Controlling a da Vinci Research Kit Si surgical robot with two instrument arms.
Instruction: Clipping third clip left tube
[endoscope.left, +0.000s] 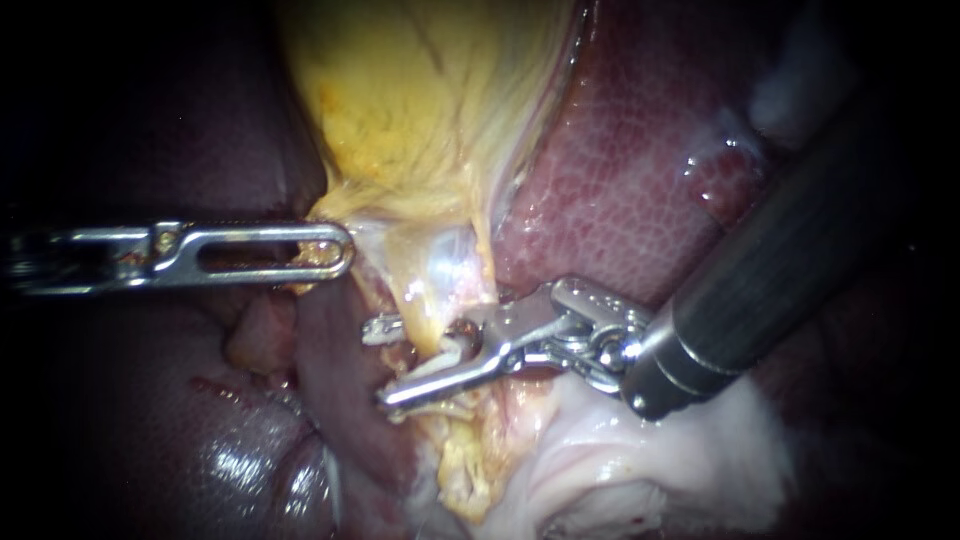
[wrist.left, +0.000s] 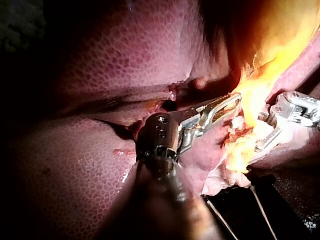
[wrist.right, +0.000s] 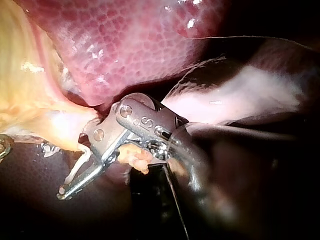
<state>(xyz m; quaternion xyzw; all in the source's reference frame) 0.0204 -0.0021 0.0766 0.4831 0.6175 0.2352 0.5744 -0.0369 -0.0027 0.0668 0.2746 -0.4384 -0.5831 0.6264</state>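
Endoscope view: liver (endoscope.left: 620, 170) and gallbladder (endoscope.left: 420, 100) around tube (endoscope.left: 440, 275)

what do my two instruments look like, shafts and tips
The left instrument is bright silvery metal, its long rounded jaw pierced by a lengthwise slot, with a small pin at the hinge. The right instrument has a dark grey round shaft ending in a paler ring, then a shiny steel wrist with pins and two slim jaws.

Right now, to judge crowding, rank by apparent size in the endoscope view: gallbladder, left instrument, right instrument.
The gallbladder and the right instrument, about alike; its near shaft looms, so unranked.
The left instrument, smallest.
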